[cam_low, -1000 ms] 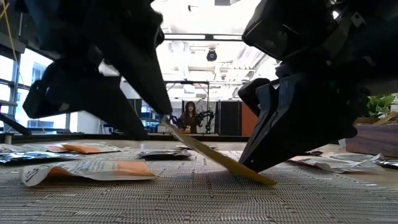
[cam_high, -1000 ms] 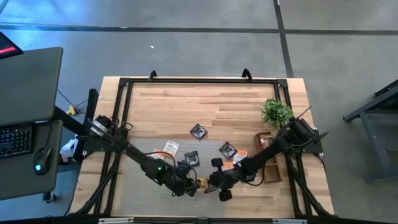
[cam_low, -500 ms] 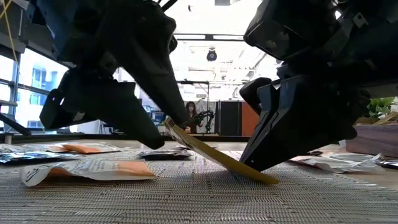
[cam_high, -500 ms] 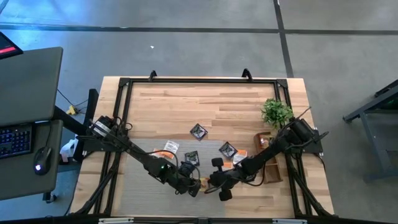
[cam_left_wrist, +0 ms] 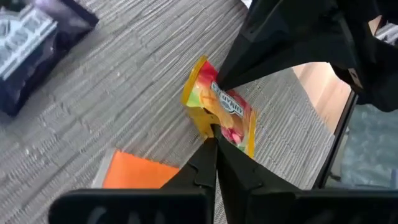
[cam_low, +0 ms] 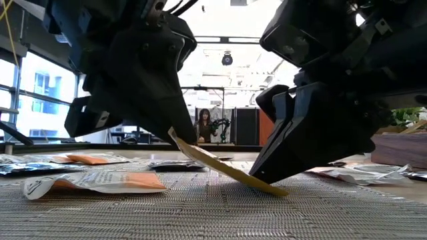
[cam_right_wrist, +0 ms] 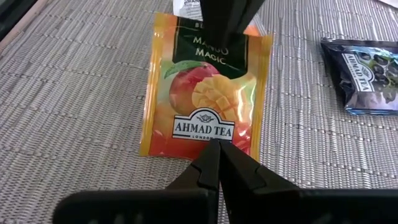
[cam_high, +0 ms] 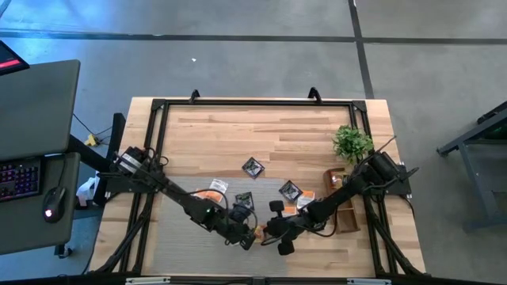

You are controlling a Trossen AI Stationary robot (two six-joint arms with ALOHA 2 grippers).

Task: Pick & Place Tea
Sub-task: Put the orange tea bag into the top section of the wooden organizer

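Grey mat (cam_low: 200, 213) fills the low view; my arms block most of the room. My left gripper (cam_left_wrist: 211, 134) and right gripper (cam_right_wrist: 214, 146) each clamp an opposite edge of the mango tea sachet (cam_right_wrist: 205, 87), tilted over the mat. Its underside is hidden.

The orange-yellow sachet (cam_right_wrist: 204, 87) reads "MANGO MAGIC" and "AHMAD TEA LONDON"; lettering on the dark sachet (cam_right_wrist: 367, 74) reads "AHMAD TEA".
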